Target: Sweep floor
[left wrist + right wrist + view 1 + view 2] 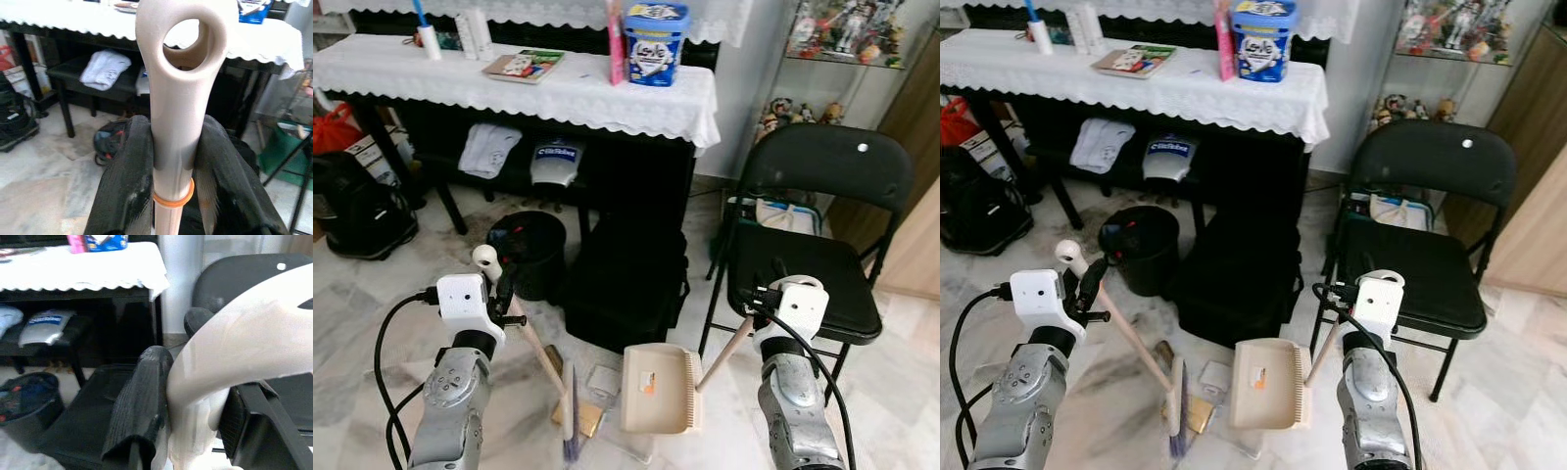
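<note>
— How many of each thing do you count?

— One broom [540,357], one dustpan [658,389], one black bin [527,253], one folding chair [815,245], and one table [568,93] with a white cloth.

— And your jaws?

— My left gripper [171,171] has its jaws pinched on the broom's handle, just under the hanging loop; the head rests on the floor [372,294] beside some scraps. My right gripper [190,406] has its jaws clamped on the dustpan's handle, pan low by the broom.
</note>
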Robot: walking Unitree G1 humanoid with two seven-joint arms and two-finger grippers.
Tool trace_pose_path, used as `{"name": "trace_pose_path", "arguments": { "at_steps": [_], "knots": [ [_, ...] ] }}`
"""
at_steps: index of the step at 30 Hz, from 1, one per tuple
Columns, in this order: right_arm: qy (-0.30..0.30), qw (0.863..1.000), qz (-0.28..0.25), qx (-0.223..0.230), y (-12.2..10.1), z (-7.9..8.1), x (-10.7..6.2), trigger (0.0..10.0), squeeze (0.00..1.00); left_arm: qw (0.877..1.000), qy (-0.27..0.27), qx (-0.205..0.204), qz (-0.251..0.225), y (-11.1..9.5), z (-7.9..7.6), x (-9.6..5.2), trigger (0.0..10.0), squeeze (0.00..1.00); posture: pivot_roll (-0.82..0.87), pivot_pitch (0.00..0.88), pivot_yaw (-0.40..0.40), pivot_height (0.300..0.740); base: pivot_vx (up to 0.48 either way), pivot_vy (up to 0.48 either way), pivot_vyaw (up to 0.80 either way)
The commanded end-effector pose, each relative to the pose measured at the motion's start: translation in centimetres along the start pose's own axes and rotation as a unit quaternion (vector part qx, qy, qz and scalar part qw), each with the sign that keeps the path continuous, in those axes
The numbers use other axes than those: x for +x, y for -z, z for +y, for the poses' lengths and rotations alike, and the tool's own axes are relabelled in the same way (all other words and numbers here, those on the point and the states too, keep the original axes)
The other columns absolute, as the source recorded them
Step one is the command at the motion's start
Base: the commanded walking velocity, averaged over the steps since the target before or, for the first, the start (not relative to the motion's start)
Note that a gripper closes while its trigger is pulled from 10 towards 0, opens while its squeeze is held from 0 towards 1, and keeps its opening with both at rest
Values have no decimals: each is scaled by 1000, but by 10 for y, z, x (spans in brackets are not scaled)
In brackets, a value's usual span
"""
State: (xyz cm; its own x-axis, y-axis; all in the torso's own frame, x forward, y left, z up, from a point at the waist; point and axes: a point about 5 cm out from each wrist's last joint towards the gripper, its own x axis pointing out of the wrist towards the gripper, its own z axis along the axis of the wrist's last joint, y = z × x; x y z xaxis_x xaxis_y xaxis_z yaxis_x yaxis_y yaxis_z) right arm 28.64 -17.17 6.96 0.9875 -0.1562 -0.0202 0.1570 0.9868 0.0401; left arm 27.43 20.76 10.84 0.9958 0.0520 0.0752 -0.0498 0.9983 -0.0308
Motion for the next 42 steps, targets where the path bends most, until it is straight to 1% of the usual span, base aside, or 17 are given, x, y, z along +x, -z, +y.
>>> {"name": "trace_pose_path", "arguments": {
  "at_steps": [1, 4, 8, 19, 24, 27, 31, 35, 36, 37, 40, 42],
  "knots": [
    [7, 1000, -20, 2, -7, -4, 3, 10000, 0, 1000, 5, 2, -19, -6, -3, 4, 10000, 0, 10, 0, 13, 740, 0, 356, 0],
    [9, 1000, -20, 4, -7, -4, 4, 10000, 0, 1000, 5, 2, -20, -7, -3, 4, 10000, 0, 11, 0, 14, 740, 0, 356, 0],
    [9, 1000, -20, 5, -8, -3, 4, 10000, 0, 1000, 6, 3, -21, -7, -3, 5, 10000, 0, 9, 0, 17, 740, 0, 356, -780],
    [12, 1000, -29, 3, -10, -4, 5, 10000, 0, 1000, 3, 4, -22, -9, -2, 6, 10000, 0, 12, 0, 19, 740, 0, 354, 0],
    [13, 999, -29, -7, -9, -6, 4, 10000, 0, 1000, 4, 5, -23, -9, -2, 6, 10000, 0, 12, 0, 19, 740, 0, 0, 0],
    [21, 999, -25, -18, -5, -13, 2, 10000, 0, 1000, 5, 6, -22, -8, -2, 5, 10000, 0, 11, 0, 21, 740, 0, 0, 0],
    [33, 998, -31, -32, -7, -19, 4, 10000, 0, 1000, 4, 7, -21, -8, -1, 5, 10000, 0, 11, 0, 22, 740, 0, 0, 0],
    [49, 996, -40, -65, -11, -28, 6, 10000, 0, 1000, 4, 8, -20, -8, -1, 5, 10000, 0, 11, 0, 23, 740, 0, 0, 0],
    [61, 994, -42, -79, -12, -33, 6, 10000, 0, 1000, 4, 8, -20, -8, -1, 5, 10000, 0, 10, 0, 24, 740, 0, 0, 0],
    [64, 994, -42, -82, -12, -33, 6, 10000, 0, 1000, 4, 8, -20, -8, -1, 5, 10000, 0, 10, 0, 24, 740, 0, 0, 0],
    [121, 986, -37, -108, -11, -50, 3, 10000, 0, 1000, 5, 7, -19, -7, -1, 5, 10000, 0, 7, 0, 26, 740, 0, 0, 0],
    [162, 978, -35, -126, -10, -63, 1, 10000, 0, 1000, 6, 7, -19, -7, -1, 5, 10000, 0, 10, 0, 27, 740, 0, 0, 0]
  ]
}}
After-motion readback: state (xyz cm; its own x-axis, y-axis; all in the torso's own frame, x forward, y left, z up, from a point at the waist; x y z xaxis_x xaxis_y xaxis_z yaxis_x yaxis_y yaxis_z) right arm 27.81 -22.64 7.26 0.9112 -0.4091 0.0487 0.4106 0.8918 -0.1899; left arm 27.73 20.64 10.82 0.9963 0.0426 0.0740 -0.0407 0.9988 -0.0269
